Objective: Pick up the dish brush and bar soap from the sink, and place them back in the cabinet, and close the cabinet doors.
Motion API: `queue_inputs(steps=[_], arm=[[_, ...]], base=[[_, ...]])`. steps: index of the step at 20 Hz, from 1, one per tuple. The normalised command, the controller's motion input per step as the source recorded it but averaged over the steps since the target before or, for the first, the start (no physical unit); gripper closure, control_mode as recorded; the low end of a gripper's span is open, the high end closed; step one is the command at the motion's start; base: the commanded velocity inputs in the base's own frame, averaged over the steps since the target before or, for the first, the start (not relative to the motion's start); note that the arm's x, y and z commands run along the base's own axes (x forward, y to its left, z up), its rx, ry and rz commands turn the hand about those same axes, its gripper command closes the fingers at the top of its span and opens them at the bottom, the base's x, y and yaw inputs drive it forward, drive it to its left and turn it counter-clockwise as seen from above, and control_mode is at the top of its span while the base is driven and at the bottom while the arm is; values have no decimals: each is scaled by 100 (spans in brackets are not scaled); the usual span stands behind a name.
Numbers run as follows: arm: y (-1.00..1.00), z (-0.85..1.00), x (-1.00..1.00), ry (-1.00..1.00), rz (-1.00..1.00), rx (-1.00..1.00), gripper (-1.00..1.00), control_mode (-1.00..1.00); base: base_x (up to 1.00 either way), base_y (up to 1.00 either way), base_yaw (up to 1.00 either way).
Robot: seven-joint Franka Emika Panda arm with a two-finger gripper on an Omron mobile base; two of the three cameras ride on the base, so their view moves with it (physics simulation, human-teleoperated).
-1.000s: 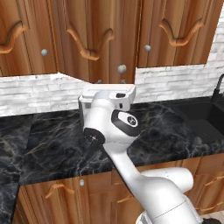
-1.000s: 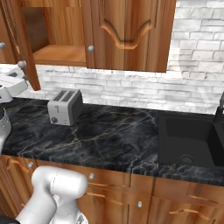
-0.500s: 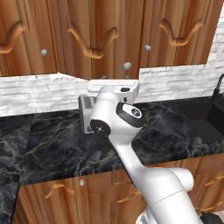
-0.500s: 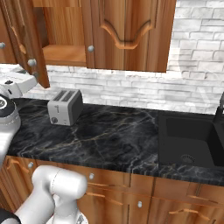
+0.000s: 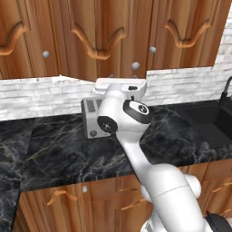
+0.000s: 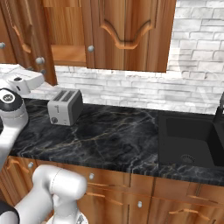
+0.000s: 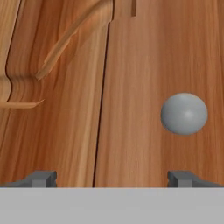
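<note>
Up at the cabinet doors (image 7: 144,65), the gripper (image 7: 111,177) is held spread wide, nothing between its tips, close to the wood with a round knob (image 7: 184,113) seen just above the right tip. From the right base view, one door (image 6: 26,35) is seen swung open beside the shelf (image 6: 68,53), above the toaster (image 6: 64,106). Far right, the sink (image 6: 188,140) is seen; brush and soap cannot be made out

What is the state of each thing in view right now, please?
cabinet doors: one partly open, shelf showing beside it.
pincer: open, facing a door's round knob.
sink: visible basin empty.
toaster: upright, slots empty.
</note>
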Motion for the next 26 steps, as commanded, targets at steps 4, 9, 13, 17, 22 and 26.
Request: queue_inputs(steps=[4,9,13,17,22,26], arm=[[-21,0,26,0,0,1,-100,-100],[-21,0,26,0,0,1,-100,-100],[-20,0,28,0,0,0,-100,-100],[-20,0,33,0,0,0,-100,-100],[-14,-2,41,0,0,0,-100,-100],[-13,-4,41,0,0,0,-100,-100]], base=[[0,0,0],[0,0,0],[0,0,0],[0,0,0],[0,0,0],[0,0,0]])
